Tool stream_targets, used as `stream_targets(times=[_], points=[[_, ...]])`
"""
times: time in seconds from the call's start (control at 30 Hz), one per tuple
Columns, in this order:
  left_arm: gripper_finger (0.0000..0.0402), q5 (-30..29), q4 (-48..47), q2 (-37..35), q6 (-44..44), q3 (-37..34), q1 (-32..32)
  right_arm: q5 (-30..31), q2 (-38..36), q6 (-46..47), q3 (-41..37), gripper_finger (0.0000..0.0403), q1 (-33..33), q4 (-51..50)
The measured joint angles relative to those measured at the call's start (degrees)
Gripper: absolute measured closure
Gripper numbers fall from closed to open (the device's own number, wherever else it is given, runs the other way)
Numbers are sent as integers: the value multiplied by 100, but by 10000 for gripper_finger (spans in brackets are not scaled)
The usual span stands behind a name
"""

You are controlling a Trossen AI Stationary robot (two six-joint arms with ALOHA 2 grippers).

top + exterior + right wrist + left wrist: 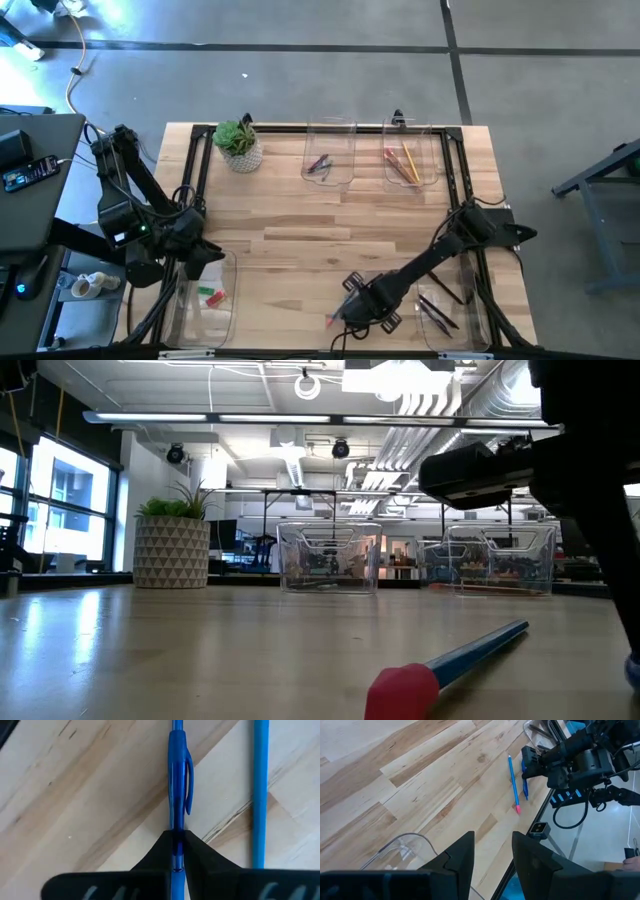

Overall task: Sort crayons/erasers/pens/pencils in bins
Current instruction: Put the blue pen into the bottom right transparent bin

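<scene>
The blue pen (178, 795), pinched near its middle by the closed right gripper (177, 851), could be tilted and dropped when lifted.

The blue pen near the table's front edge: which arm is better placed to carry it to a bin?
The right: the right gripper is shut on the blue pen. The left gripper hangs over the bin with erasers.

Four bins (330, 160) (one plant (238, 145))

Just a small potted plant (239, 146) sitting at the far left corner of the wooden bench (300, 235), with grey floor (540, 90) beyond it.
</scene>
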Motion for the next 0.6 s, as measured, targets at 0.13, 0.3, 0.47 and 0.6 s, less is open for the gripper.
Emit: stream_targets(times=[0.13,0.3,0.47,0.6], points=[[283,0,0,0,0,0,0,-91,-54,633,-12,398,8,-32],[283,0,0,0,2,0,-2,-79,-306,1224,-22,398,44,-73],[283,-2,0,0,103,0,-2,97,-574,1733,-22,398,68,-136],[283,-63,2,0,104,0,-2,252,-803,2154,-20,398,75,-243]])
